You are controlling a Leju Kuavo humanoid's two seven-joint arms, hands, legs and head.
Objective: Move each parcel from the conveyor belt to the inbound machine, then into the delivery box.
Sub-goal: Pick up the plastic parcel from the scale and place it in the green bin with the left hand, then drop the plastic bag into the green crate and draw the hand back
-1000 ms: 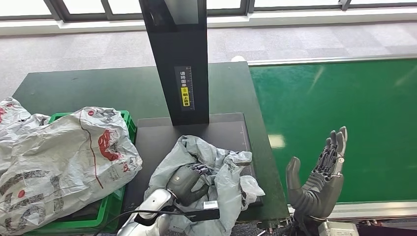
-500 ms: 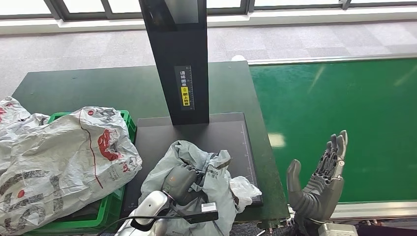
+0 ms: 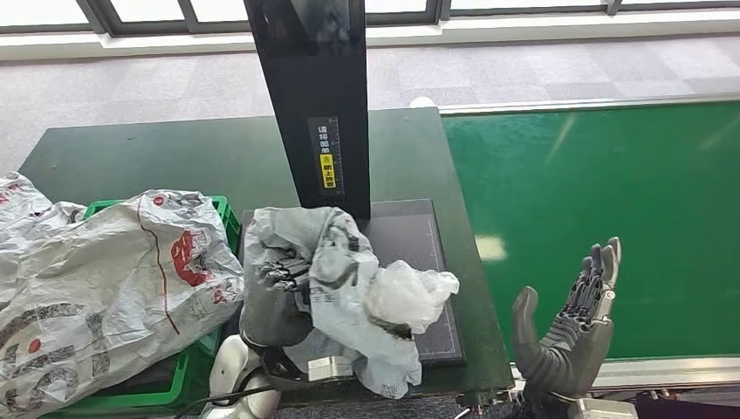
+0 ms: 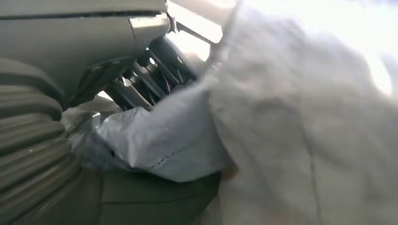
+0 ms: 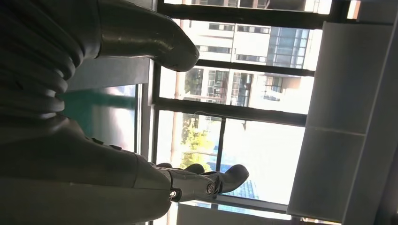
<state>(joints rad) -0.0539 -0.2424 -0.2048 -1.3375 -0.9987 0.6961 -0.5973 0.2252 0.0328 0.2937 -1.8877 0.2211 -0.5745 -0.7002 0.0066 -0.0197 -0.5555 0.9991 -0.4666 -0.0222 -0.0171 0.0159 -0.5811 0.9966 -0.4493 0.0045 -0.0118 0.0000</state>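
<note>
At the table's (image 3: 157,153) left front corner sits a green crate (image 3: 188,371), heaped with grey-white parcels with red print (image 3: 96,279) that spill past its rim. Just right of it, the left hand (image 3: 275,297) grasps a crumpled grey bag (image 3: 345,288), lifted over the left edge of the black scanner plate (image 3: 414,249); the dark fingers (image 4: 141,82) press into the plastic, and a clear wad of film bulges from the bag's right side. Behind the bag a black post (image 3: 314,105) with a yellow label rises from the plate's rear edge. Right of the table lies the green belt (image 3: 593,192). Over its near edge the right hand (image 3: 567,327) stands upright, palm turned leftward, fingers straight and apart, thumb spread, holding nothing.
</note>
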